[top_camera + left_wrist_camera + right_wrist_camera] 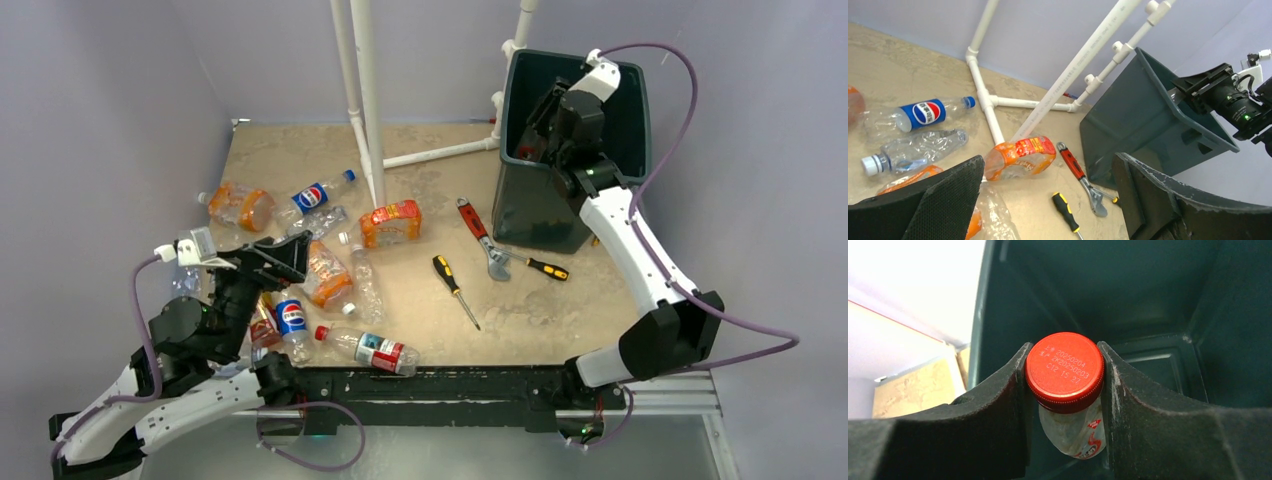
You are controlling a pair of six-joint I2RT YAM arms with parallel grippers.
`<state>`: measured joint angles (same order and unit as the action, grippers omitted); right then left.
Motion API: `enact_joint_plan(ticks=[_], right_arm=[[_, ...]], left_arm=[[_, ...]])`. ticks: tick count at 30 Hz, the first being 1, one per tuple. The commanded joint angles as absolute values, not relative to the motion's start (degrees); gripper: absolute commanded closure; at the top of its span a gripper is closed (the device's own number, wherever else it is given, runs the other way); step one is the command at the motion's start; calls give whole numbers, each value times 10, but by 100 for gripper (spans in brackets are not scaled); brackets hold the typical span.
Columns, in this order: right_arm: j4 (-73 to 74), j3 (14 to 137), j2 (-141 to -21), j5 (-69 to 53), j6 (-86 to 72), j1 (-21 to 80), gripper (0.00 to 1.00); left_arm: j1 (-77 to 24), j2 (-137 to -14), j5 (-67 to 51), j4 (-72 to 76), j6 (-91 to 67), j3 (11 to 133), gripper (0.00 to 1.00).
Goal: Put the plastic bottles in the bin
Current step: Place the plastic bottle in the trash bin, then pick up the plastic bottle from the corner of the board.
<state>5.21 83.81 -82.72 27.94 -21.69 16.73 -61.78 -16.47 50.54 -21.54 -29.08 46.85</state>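
Observation:
The dark green bin (530,205) stands at the back right. My right gripper (540,135) hangs inside its mouth, shut on a clear bottle with a red cap (1064,371); the bottle body (1075,432) dangles below the fingers over the bin floor (1148,365). Several bottles lie at the left: a Pepsi one (315,195), an orange-tinted one (240,207), an orange-labelled one (392,224) and a red-labelled one (372,348) near the front edge. My left gripper (285,255) hovers open above this pile, nothing between its fingers (948,195). The left wrist view shows the Pepsi bottle (923,114) and the orange bottle (1020,157).
A white pipe frame (365,100) rises from the table's middle back. A red-handled wrench (483,238) and two yellow-and-black screwdrivers (455,288) (535,265) lie between the bottles and the bin. Grey walls close in on three sides.

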Motion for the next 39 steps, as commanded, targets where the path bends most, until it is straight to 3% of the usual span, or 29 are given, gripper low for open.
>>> enact_joint_plan(ticks=[1, 3, 7, 13, 17, 21, 23, 27, 36, 39], right_arm=[[36, 817, -804, 259, -233, 163, 94], [35, 806, -798, 253, -232, 163, 79], [31, 797, -780, 242, -231, 163, 38], [43, 842, -758, 252, -199, 164, 12], [59, 868, -718, 224, -194, 174, 6], [36, 864, -661, 123, -166, 215, 5], [34, 864, -643, 43, -129, 256, 11], [87, 873, -634, 13, -77, 382, 11], [138, 750, -633, 7, -65, 617, 10], [92, 657, -603, 18, -99, 649, 8]], left_arm=[[-616, -155, 528, -269, -337, 472, 1], [-616, -157, 534, -283, -352, 474, 1], [-617, -171, 544, -309, -366, 485, 1], [-616, -190, 540, -317, -374, 497, 1], [-616, -203, 534, -314, -375, 502, 1], [-616, -226, 530, -319, -380, 508, 1], [-616, -239, 522, -321, -381, 509, 1], [-616, -269, 518, -325, -392, 510, 1], [-616, -320, 527, -359, -445, 511, 1], [-616, -331, 539, -388, -470, 516, 1]])
